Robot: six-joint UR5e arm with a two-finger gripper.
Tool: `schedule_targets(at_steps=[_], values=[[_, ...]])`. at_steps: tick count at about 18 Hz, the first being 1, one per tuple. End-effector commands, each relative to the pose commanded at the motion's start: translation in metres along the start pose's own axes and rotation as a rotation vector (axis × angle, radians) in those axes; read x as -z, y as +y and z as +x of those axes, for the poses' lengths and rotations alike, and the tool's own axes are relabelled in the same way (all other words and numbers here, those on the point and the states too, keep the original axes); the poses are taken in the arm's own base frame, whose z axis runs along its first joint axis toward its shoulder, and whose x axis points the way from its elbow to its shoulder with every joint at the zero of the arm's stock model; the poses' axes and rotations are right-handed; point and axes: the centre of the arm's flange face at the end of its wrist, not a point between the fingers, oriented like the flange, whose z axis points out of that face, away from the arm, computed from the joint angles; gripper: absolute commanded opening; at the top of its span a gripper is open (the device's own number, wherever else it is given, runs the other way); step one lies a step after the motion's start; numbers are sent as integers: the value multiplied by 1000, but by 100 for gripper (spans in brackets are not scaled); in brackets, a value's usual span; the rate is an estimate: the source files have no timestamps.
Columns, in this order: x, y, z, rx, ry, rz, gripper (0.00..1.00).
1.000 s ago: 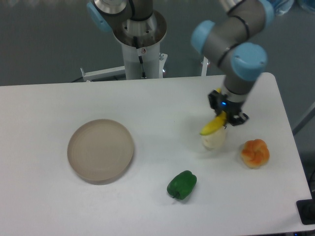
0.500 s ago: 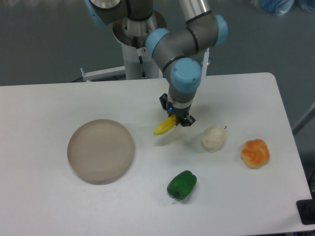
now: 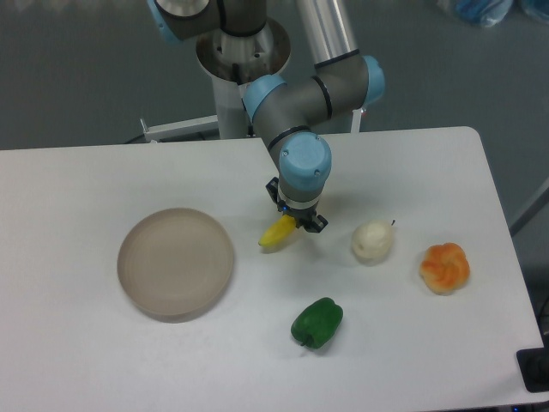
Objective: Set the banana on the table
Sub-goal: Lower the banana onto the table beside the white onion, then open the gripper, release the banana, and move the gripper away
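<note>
One banana (image 3: 277,233) is pinched in the pincer (image 3: 294,220), apparently just above the tabletop (image 3: 77,180). One plate (image 3: 175,263), one green pepper (image 3: 316,323), one pale fruit (image 3: 371,241) and one orange fruit (image 3: 444,267) are counted around it. Since half a second ago, pincer and banana have been shifted slightly left and lower

Arm bent low — hand (image 3: 292,218) pointing down, fingers clamped.
</note>
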Motion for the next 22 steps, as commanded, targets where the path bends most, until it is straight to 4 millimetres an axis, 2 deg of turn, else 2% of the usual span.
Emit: schedule_targets(at_steps=[5,9,10,12,14,16,18,20,22], values=[[6,0,-4,5,-25,10,100],[44,-2,-22,12,-100,41,100],[55,-2,-29,14,-123,50,100],[95,8,-57,36,-192,77,100],[116,15,-76,56,-228,89,100],[127,24,-93,43,-253,95,100],[139,45,-113,44,-273,101,100],[144,73,-138,18,-261,96,100],[139,86,-161,-14,-257,89,100]])
